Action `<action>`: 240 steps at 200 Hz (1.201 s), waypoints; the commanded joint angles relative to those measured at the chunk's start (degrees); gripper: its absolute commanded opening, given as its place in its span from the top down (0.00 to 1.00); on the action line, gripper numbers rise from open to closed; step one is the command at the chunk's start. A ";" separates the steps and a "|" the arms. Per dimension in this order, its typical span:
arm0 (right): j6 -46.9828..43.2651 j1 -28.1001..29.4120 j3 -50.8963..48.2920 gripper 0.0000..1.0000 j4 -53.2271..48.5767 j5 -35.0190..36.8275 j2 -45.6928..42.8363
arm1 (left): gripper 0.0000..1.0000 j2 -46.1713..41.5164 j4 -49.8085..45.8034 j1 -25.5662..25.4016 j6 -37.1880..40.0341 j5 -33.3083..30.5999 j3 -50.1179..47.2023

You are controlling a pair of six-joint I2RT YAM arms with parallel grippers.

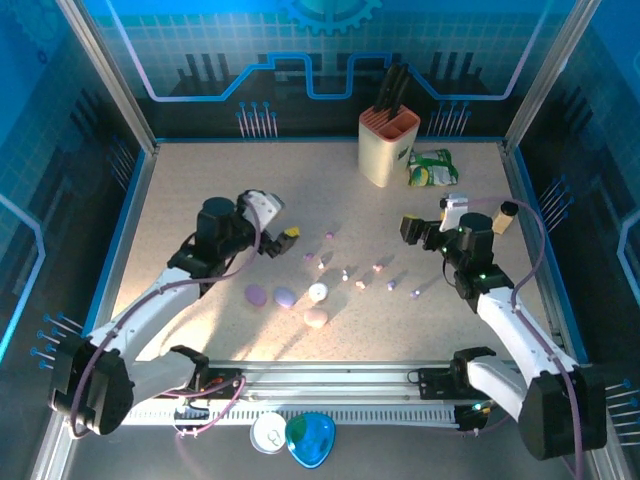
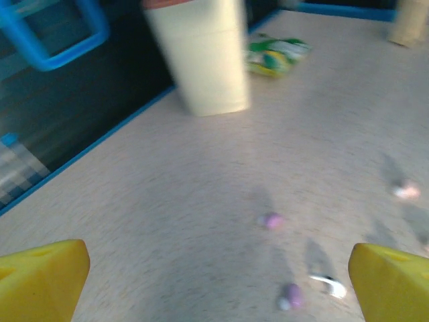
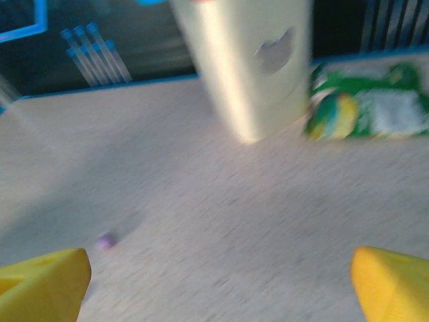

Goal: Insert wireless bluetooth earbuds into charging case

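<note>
Several tiny pastel earbuds [image 1: 345, 272] lie scattered across the middle of the table. Pebble-shaped charging cases sit just in front of them: two lilac [image 1: 256, 295], one white [image 1: 318, 292] and one pink [image 1: 315, 318]. My left gripper [image 1: 282, 240] hovers open left of the earbuds. In the left wrist view its yellow pads [image 2: 40, 278] stand wide apart, with a lilac earbud [image 2: 291, 295] and a pink one [image 2: 273, 221] on the table ahead. My right gripper [image 1: 408, 228] is open to their right. A lilac earbud [image 3: 104, 241] lies near its left pad [image 3: 40, 285].
A cream knife block [image 1: 388, 145] stands at the back of the table, with a green packet [image 1: 432, 168] beside it. A small tan bottle [image 1: 503, 218] stands behind the right arm. A white disc and a blue lid [image 1: 310, 437] rest below the front rail.
</note>
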 commanded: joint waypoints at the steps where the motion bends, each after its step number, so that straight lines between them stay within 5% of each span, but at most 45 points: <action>1: 10.16 3.92 1.40 0.00 -11.58 -9.83 -2.60 | 0.01 2.52 -17.54 -4.83 11.66 7.20 4.17; 68: 19.39 18.10 -3.00 0.00 -25.64 -13.27 -9.71 | 0.04 5.58 -26.51 -14.23 27.93 10.26 1.24; 99: 23.68 22.79 -6.38 0.00 -26.05 -12.05 -12.17 | 0.12 7.68 -21.39 -18.01 26.25 8.87 -3.05; 240: 27.81 25.62 -11.80 0.00 -26.28 -10.30 -13.92 | 0.34 20.12 -19.88 -24.08 26.43 0.49 -4.20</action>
